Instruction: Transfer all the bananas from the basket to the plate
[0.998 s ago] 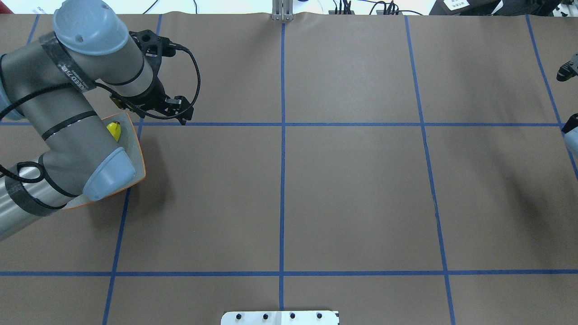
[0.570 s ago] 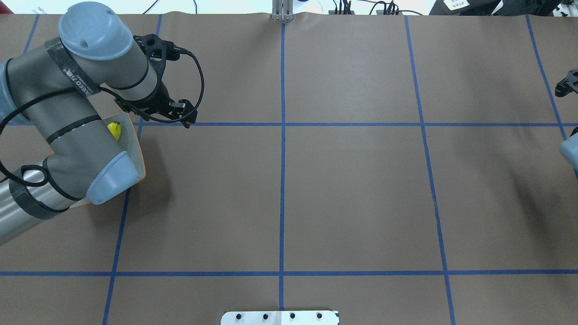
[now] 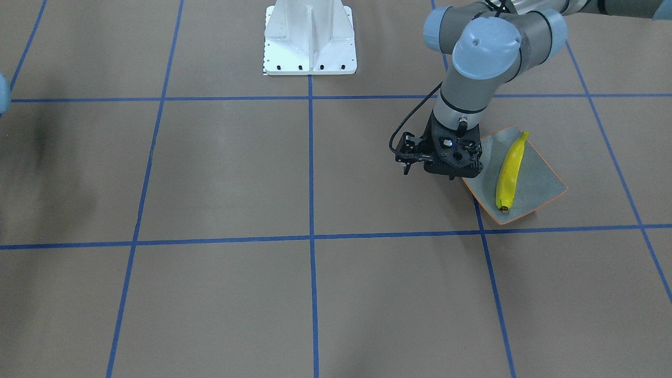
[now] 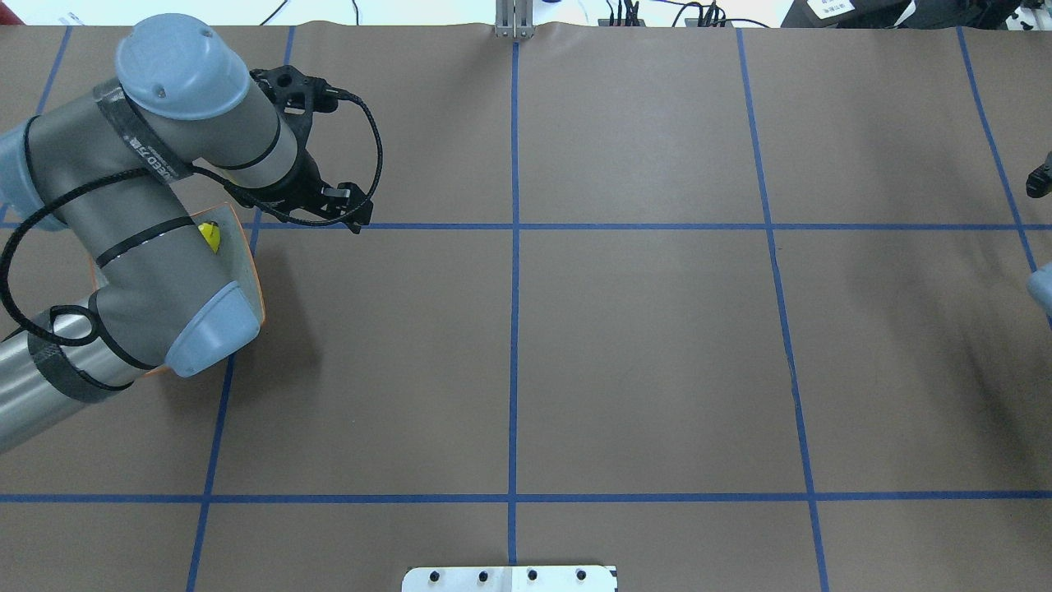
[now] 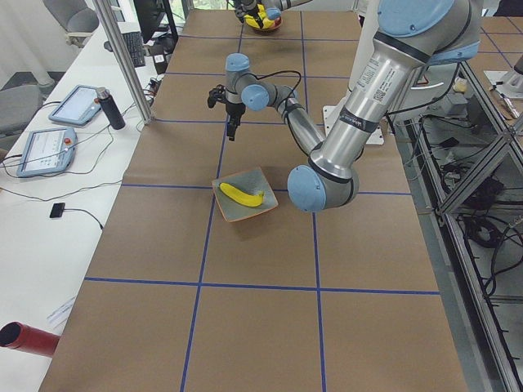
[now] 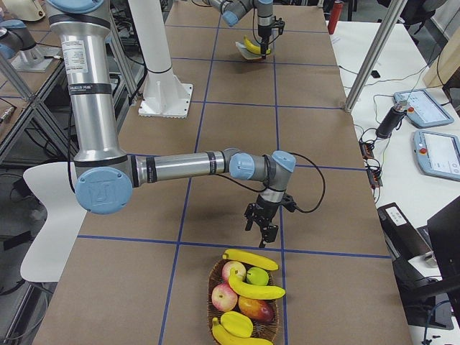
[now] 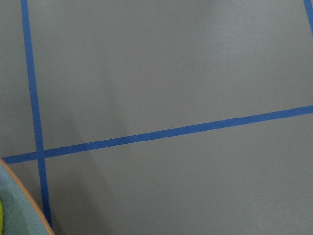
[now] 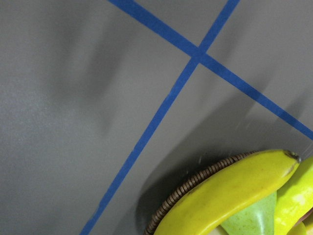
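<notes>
We see a matt brown paper-covered table [image 4: 641,345] crossed by a grid of blue tape lines [image 4: 514,329]. The shallow square plate [image 3: 541,184] is grey-blue with a thin orange-brown rim, and the curved banana [image 3: 509,170] on it is bright yellow with a dark tip. The woven brown basket [image 8: 193,185] shows yellow bananas [image 6: 256,289], red apples [image 6: 224,295] and one green apple [image 6: 256,275].

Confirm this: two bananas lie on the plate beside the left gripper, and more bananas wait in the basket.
Wrong count: one banana lies on the plate, not two; the front-facing view shows it. The rest stands: the left gripper is beside the plate and more bananas wait in the basket.
</notes>
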Robot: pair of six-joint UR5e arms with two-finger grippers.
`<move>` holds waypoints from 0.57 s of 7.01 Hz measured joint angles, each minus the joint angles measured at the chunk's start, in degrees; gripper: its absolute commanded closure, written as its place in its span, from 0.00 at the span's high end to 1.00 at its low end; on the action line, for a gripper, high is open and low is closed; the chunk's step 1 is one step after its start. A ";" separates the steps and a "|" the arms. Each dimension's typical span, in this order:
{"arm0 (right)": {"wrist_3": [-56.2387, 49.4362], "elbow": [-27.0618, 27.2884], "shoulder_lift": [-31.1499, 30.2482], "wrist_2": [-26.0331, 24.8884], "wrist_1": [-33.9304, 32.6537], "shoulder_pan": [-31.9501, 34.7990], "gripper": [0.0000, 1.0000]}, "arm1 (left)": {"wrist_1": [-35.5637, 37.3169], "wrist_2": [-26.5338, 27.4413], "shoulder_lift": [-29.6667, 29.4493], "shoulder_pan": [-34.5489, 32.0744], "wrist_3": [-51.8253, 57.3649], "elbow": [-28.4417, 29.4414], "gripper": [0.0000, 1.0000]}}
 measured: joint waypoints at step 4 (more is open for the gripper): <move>-1.11 -0.51 -2.25 -0.37 0.03 -0.07 0.92 | -0.93 0.00 -0.30 0.05 0.02 0.09 1.00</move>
